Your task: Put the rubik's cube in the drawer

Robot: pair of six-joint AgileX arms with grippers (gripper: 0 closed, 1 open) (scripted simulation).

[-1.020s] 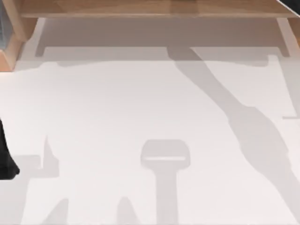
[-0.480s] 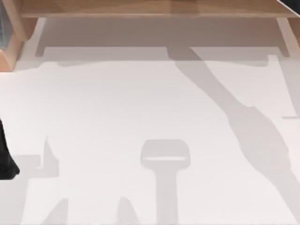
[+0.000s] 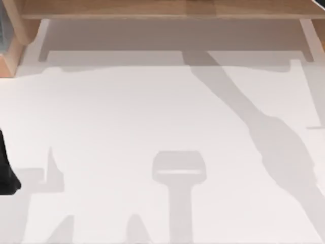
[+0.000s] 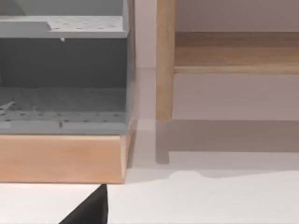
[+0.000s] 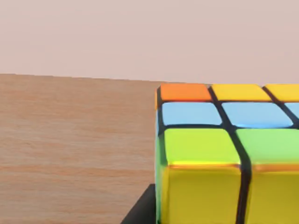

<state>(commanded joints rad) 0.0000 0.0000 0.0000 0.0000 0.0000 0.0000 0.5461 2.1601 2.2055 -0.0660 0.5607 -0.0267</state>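
Note:
The rubik's cube (image 5: 224, 154) looms close in the right wrist view, with orange, blue, green and yellow tiles. It hangs over a wooden surface (image 5: 74, 149), and a dark finger (image 5: 140, 212) of my right gripper rests against its side. The drawer (image 4: 60, 158) has a wooden front and a grey perforated inside, and it stands pulled out in the left wrist view. Its corner (image 3: 10, 51) sits at the far left in the top view. My left arm (image 3: 5, 173) is parked at the table's left edge, a little in front of the drawer.
A wooden cabinet frame (image 3: 162, 10) runs along the table's far edge, with an upright post (image 4: 164, 60) beside the drawer. A grey shelf (image 4: 65, 25) sits above the drawer. The white table (image 3: 127, 112) carries only arm shadows.
The dark tip of the right arm at the top right corner has slipped almost out of the top view, and its long shadow has shifted slightly. The left arm has not moved.

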